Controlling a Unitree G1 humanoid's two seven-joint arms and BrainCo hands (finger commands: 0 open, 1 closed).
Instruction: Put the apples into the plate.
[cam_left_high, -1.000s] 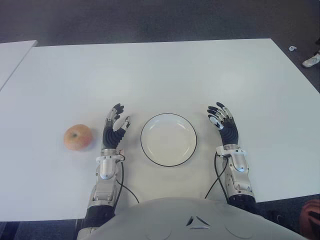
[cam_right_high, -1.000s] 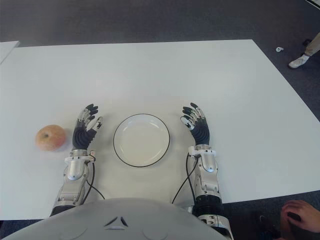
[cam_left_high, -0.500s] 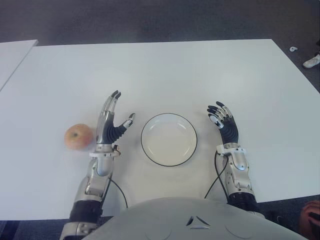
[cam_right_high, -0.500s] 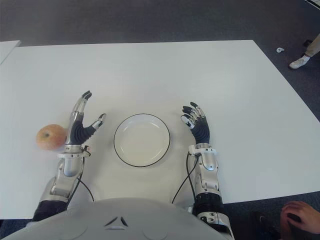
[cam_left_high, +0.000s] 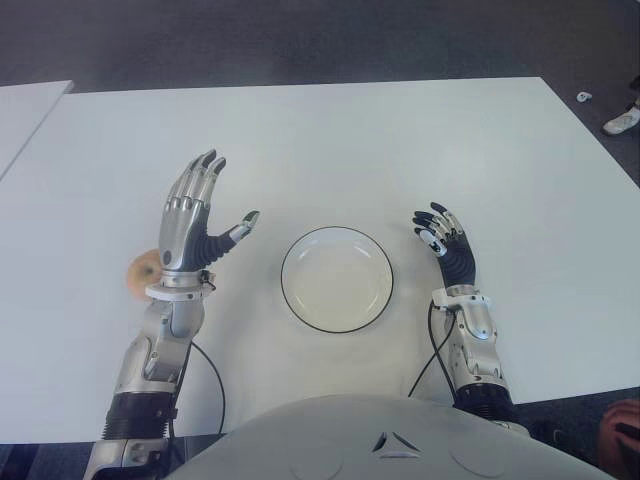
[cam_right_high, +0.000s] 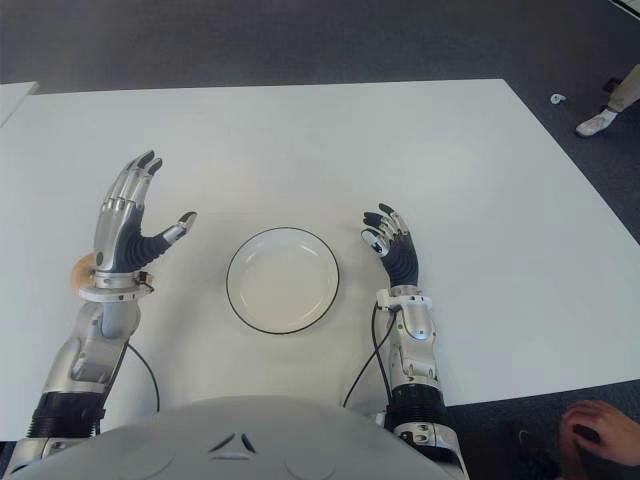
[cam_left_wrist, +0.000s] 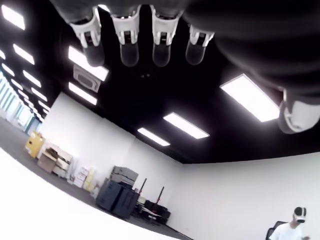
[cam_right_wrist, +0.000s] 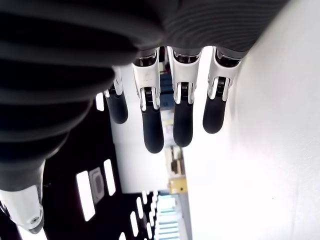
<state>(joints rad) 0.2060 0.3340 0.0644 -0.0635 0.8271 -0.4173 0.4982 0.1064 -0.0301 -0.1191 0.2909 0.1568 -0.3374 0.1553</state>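
Apple (cam_left_high: 138, 275), the only one in view, sits on the white table (cam_left_high: 330, 140) directly behind the left wrist, so that only a pale orange-pink sliver of it shows on the outer side of the arm, just beside the wrist cuff. It is not in either hand. The left hand (cam_left_high: 190, 215) is raised above the table with its palm turned away from the robot; the four fingers (cam_left_high: 203, 172) stand straight and close together, pointing away from the robot, and the thumb (cam_left_high: 240, 226) sticks out sideways toward the plate. It is fully open and holds nothing; its wrist view shows the fingertips (cam_left_wrist: 129, 47) against a ceiling with strip lights, with nothing between them.

On the thumb side of that hand, a little apart from it, lies the plate (cam_left_high: 300, 300), round, white, with a thin dark rim, and nothing lies in it. The apple is on the far side of the left hand from the plate, so the hand stands between the two.

The right hand (cam_left_high: 444, 240) shows on the other side of the plate, near its rim but not touching it. Its fingers (cam_right_wrist: 152, 120) are loosely extended and slightly spread, with the thumb out, and it grips nothing. A dark cable (cam_left_high: 430, 365) runs from its wrist back toward the body.
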